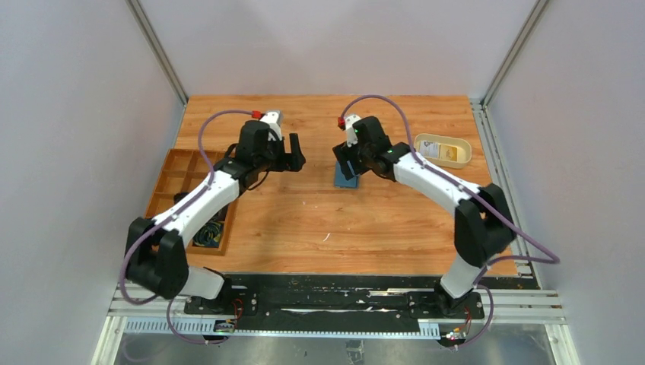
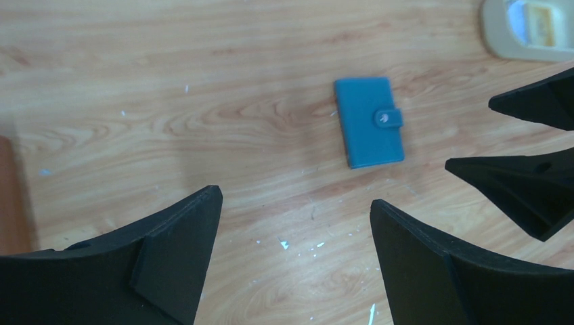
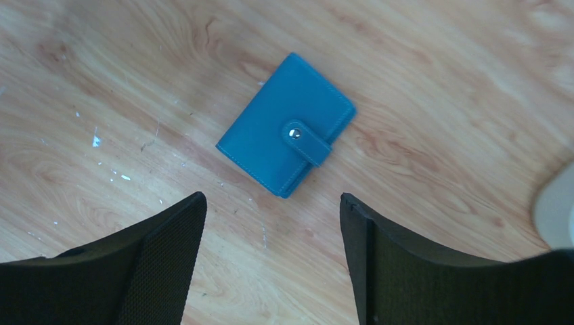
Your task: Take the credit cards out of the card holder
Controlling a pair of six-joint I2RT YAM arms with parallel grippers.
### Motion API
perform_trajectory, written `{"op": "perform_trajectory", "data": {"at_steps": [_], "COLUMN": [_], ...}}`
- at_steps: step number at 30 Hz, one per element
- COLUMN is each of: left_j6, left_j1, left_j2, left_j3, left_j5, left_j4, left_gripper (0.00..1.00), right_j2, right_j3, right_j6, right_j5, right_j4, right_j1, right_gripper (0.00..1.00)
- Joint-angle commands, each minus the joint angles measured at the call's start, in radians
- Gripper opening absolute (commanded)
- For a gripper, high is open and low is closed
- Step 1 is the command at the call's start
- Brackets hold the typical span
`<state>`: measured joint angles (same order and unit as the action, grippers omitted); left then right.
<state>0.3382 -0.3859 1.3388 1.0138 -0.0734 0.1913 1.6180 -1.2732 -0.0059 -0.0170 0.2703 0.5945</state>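
The left gripper [image 2: 296,203] hangs above the table [image 1: 319,220] with its jaws spread wide and nothing between them, only bare wood showing in the gap. The right gripper [image 3: 273,200] is likewise well parted and empty, hovering well above the near edge of the card holder [image 3: 284,125] without touching it. The card holder lies flat on the table between the two grippers, closer to the right one. It is folded closed, with its small tab snapped down over the cover. In the left wrist view the right gripper's black fingers [image 2: 528,169] reach in from the right, just beside the holder but apart from it. Farther to the right sits a cream oval dish [image 1: 420,144]. Inside it lie what look like the credit cards [image 2: 541,24], one whitish and one yellow, though the view is too small to be sure. At the table's left edge rests a brown wooden compartment tray [image 1: 175,182].
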Motion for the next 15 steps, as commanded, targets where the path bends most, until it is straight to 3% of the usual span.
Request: {"op": "perform_trajectory", "data": {"at_steps": [1, 8, 15], "left_j6": [0.047, 0.095, 0.088], "left_j1": [-0.001, -0.001, -0.001], "left_j2": [0.152, 0.351, 0.4], "left_j3": [0.037, 0.165, 0.208], "left_j5": [0.034, -0.059, -0.095], "left_j4": [-0.041, -0.084, -0.07], "left_gripper": [0.91, 0.9, 0.9], "right_j2": [0.137, 0.26, 0.316], "right_j3": [-0.098, -0.149, -0.142], "right_j6": [-0.031, -0.054, -0.035], "right_j5": [0.109, 0.064, 0.112], "right_j4": [0.059, 0.049, 0.01], "right_j1": [0.005, -0.008, -0.065], "right_gripper": [0.73, 0.71, 0.57]}}
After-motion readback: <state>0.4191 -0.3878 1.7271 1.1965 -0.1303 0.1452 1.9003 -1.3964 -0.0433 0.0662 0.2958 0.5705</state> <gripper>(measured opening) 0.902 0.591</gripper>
